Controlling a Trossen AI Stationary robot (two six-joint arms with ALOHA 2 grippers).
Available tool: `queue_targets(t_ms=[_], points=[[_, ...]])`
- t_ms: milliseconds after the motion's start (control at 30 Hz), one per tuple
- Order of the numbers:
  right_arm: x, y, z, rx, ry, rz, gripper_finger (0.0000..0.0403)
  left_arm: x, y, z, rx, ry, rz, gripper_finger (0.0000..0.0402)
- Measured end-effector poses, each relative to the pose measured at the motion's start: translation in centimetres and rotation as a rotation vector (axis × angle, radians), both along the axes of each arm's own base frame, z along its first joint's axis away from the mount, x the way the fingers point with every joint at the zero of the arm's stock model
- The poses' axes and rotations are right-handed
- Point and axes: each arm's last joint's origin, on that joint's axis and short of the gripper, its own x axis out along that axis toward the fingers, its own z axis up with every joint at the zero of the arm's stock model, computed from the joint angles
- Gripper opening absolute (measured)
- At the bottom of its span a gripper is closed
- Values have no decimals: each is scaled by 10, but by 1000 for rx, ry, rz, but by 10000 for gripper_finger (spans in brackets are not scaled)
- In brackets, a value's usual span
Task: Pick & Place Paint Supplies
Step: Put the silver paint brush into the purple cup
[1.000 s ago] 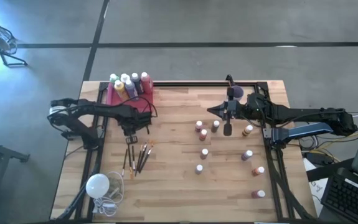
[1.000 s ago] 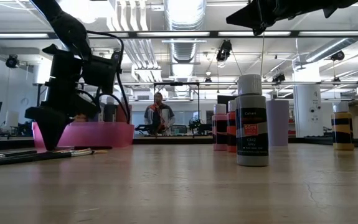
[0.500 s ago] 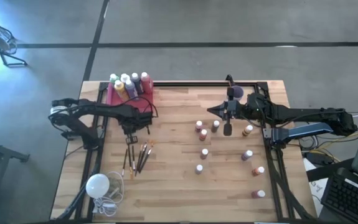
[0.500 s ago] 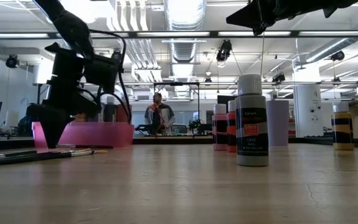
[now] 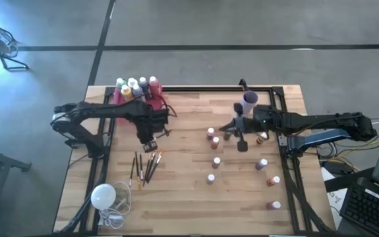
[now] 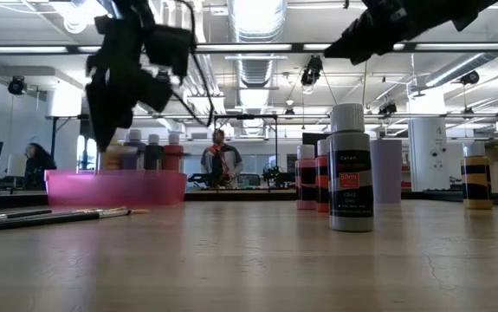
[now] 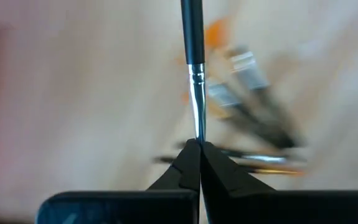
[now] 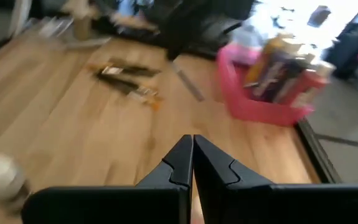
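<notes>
Both grippers closed: left gripper [image 7: 196, 149] clamps a paintbrush [image 7: 192, 56], right gripper [image 8: 192, 146] hovers empty

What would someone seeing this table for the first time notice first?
The left gripper, raised above the table's left half, is shut on a thin paintbrush. Behind it, at the far-left edge, a pink bin holds white-capped paint bottles, and tiny bottles dot the right half.

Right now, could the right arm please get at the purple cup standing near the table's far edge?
Probably yes: the purple cup stands alone just beyond the right pincer, with nothing between them, though that pincer is shut.
</notes>
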Motion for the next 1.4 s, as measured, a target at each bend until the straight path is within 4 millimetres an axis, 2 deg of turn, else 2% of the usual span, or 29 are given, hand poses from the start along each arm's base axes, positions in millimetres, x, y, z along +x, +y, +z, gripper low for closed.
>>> queue_targets(t_ms=[133,233,400,533,700,833,1100,1267,1400], points=[[3,22,-9,-114,60,109,8,14,0,30,-124,-137,43,1],[7,41,-14,-298,89,109,8,23,2,51,-170,-238,89,2],[16,68,-20,-657,121,-44,8,39,7,76,-250,-424,159,2],[25,81,-21,-856,113,-181,9,52,9,86,-310,-578,150,3],[39,89,-28,-1003,115,-169,36,61,11,92,-333,-677,136,3],[49,91,-33,-1107,128,-192,75,62,11,92,-334,-687,141,3],[65,97,-35,-1205,41,-224,140,62,11,92,-324,-678,172,4],[75,101,-35,-1284,28,-212,158,65,12,90,-341,-697,207,5],[88,105,-32,-1324,39,-208,155,67,13,83,-358,-705,236,5]])
